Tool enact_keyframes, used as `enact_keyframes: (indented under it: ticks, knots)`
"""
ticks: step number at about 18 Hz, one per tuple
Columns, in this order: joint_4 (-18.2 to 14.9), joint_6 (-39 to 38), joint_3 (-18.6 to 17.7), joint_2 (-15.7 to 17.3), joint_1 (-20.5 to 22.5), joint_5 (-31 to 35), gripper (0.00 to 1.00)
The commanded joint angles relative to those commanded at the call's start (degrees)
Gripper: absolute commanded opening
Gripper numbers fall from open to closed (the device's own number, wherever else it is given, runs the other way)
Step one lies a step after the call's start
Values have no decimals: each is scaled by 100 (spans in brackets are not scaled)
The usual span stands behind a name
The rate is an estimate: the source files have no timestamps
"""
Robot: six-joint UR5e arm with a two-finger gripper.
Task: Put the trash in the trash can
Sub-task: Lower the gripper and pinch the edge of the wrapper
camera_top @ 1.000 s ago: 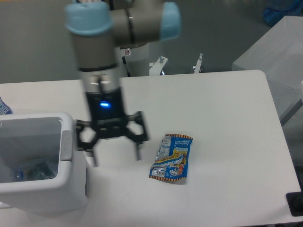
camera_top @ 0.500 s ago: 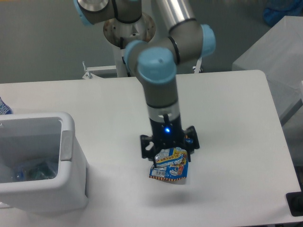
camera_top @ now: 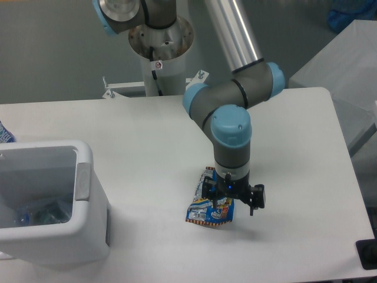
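The crinkled blue snack wrapper [camera_top: 207, 213] with yellow-white print lies flat on the white table [camera_top: 294, 147], right of centre near the front. My gripper [camera_top: 231, 201] points down over the wrapper's upper right part. Its black fingers are spread to either side, and it looks open and still well above the table. The white boxy trash can [camera_top: 88, 194] stands at the front left. A crumpled clear thing, apparently the bottle [camera_top: 36, 213], lies at its bottom, partly hidden by the rim.
The robot's base column [camera_top: 158, 53] stands behind the table's far edge. A grey-white block [camera_top: 347, 65] sits off the right side. A small blue item [camera_top: 3, 133] shows at the left edge, and a black piece [camera_top: 367, 254] at the front right corner.
The arm swung from beside the trash can rightward to the wrapper and lowered toward it. The gripper has turned and shifted well to the right, over the wrapper. The wrapper has not moved.
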Motion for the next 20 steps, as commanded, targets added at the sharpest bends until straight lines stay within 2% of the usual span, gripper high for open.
enact_keyframes:
  ticks: [11, 15, 16, 20]
  knots:
    - [-9, 35, -17, -265, -184, 149, 100]
    - [-9, 44, -8, -300, -202, 307, 91]
    - [-9, 44, -8, -300, -202, 308, 87]
    - [-17, 44, -43, -265, -299, 308, 47]
